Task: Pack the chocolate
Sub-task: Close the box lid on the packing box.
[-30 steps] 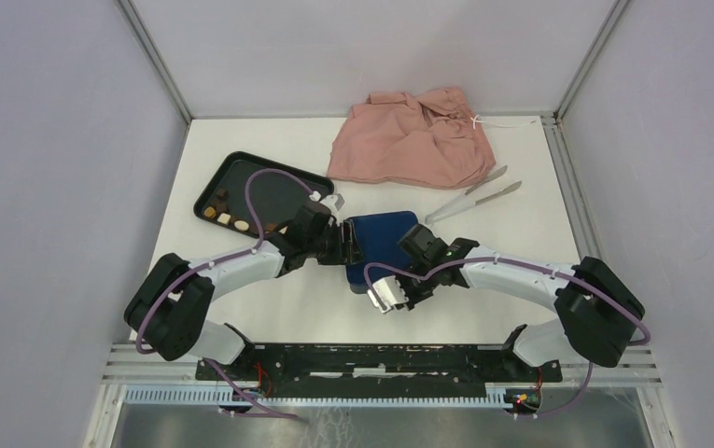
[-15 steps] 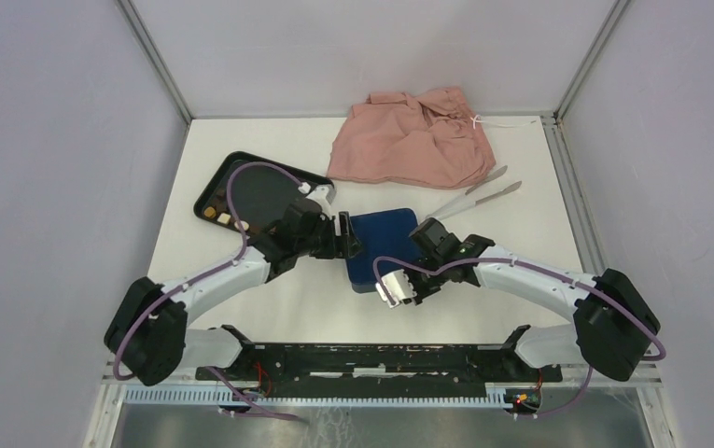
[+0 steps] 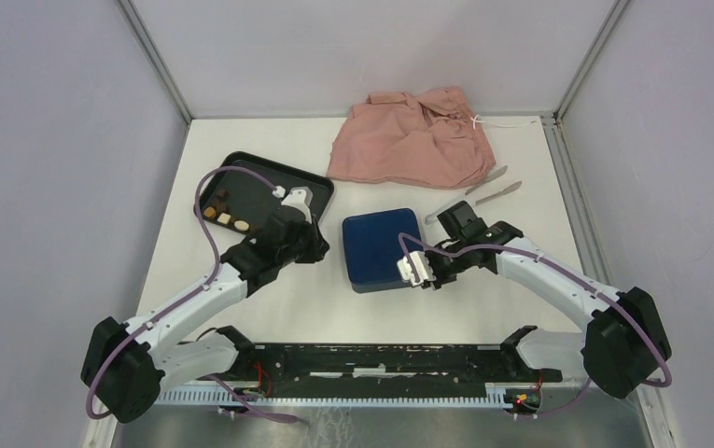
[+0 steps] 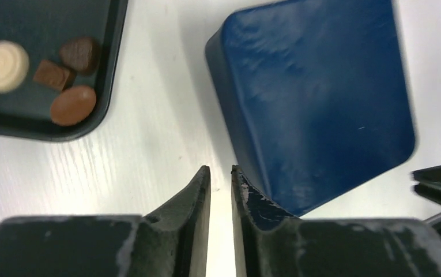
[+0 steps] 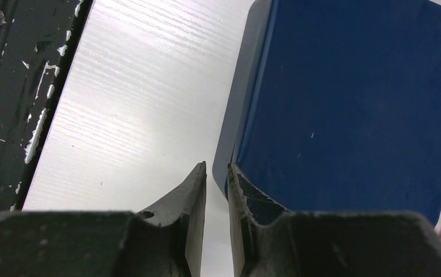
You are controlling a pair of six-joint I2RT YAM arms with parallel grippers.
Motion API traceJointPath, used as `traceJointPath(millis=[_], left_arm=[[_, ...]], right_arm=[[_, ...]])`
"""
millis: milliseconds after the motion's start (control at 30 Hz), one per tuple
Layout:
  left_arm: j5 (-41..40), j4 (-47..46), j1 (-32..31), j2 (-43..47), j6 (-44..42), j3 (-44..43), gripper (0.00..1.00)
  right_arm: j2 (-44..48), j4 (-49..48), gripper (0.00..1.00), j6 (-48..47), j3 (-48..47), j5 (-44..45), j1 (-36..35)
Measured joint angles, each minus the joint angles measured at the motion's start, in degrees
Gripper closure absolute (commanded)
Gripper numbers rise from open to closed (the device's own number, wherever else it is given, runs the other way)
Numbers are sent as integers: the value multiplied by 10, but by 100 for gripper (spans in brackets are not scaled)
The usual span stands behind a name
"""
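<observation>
My left gripper (image 4: 221, 168) is at the bottom middle of the left wrist view. Its two fingers are almost closed, with only a thin gap, and nothing is between them. They hang over the white table (image 4: 149, 150). Just to the right of them is a corner of the dark blue box (image 4: 316, 98), which fills the upper right of that frame. Only its smooth blue top and side show. In the upper left corner is the black tray (image 4: 113, 69), and the chocolate (image 4: 72, 105) lies inside it, in the corner nearest the box. I can see a brown oval piece, a small brown square, a dark piece and a round cream one. A strip of table lies between the tray and the box. My right gripper (image 5: 217, 164) is at the bottom middle of the right wrist view. Its fingers are almost closed too, and they hold nothing. The blue box fills the right side of that frame, and its edge is just beside my right-hand finger. A black rail (image 5: 10, 86) runs down the left edge. From above, farther back and right of the middle, lie metal tongs (image 3: 495, 187), and a pink cloth (image 3: 409, 140) is bunched at the far edge of the table.
</observation>
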State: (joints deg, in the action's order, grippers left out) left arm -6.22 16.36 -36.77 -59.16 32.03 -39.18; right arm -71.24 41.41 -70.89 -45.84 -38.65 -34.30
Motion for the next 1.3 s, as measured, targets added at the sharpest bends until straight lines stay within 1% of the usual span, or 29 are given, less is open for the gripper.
traceJointPath(millis=[167, 300, 433, 600, 800, 1067, 1200, 1300], left_arm=[[-2, 20, 0, -65, 0, 7, 82], [14, 19, -1, -142, 0, -1, 83], [34, 13, -7, -214, 0, -30, 83], [49, 5, -26, -272, 0, -78, 83], [47, 10, -38, -301, -1, -121, 82], [47, 16, -38, -325, -1, -147, 80], [47, 20, -39, -332, -2, -158, 80], [47, 25, -40, -332, -2, -162, 79]], right_arm=[[3, 9, 75, -3, 0, -3, 14], [2, 13, 75, -4, 0, -3, 15], [1, 17, 75, -5, 0, -3, 22], [1, 21, 74, -5, -1, -3, 37], [2, 27, 74, -6, -5, -3, 47], [-12, 41, 74, -9, -10, -27, 41], [-45, 41, 73, -2, -13, -22, -3], [-63, 28, 72, 22, -13, -6, -41]])
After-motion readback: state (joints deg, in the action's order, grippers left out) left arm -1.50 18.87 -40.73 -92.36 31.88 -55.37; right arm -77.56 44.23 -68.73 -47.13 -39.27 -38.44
